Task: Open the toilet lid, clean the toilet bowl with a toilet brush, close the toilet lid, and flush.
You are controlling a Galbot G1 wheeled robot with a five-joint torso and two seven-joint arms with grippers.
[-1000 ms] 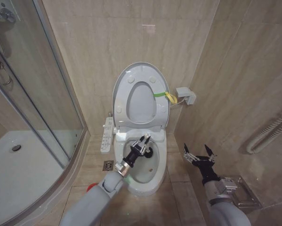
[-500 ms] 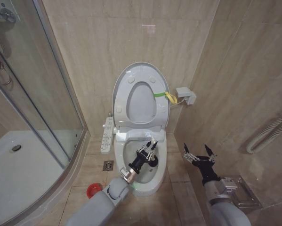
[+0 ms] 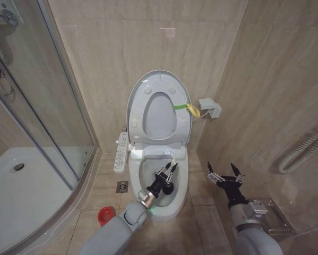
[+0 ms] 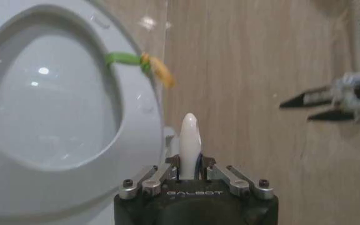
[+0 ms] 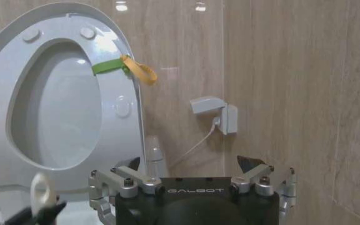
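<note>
The toilet lid (image 3: 159, 114) stands raised against the wall with the seat ring folded up onto it, and a green-yellow band (image 3: 182, 108) hangs at its right edge. Below it the toilet bowl (image 3: 182, 180) lies uncovered. My left gripper (image 3: 166, 172) hangs over the bowl's middle, shut on the pale handle of the toilet brush (image 4: 189, 136). The brush's bristle head shows in the bowl beside the gripper. The handle tip (image 5: 42, 192) also shows in the right wrist view. My right gripper (image 3: 221, 167) waits open beside the bowl's right side, holding nothing.
The red holder cup (image 3: 104, 215) sits on the floor left of the toilet, near a floor drain (image 3: 121, 186). A control panel (image 3: 120, 153) hangs at the bowl's left. Glass shower doors (image 3: 36, 122) close off the left. A wall socket (image 3: 209, 108) and a floor rack (image 3: 267, 215) are at the right.
My left gripper has carried the brush rightward and toward the bowl's front. The arm's shift has uncovered the red holder cup. The right arm has stayed still.
</note>
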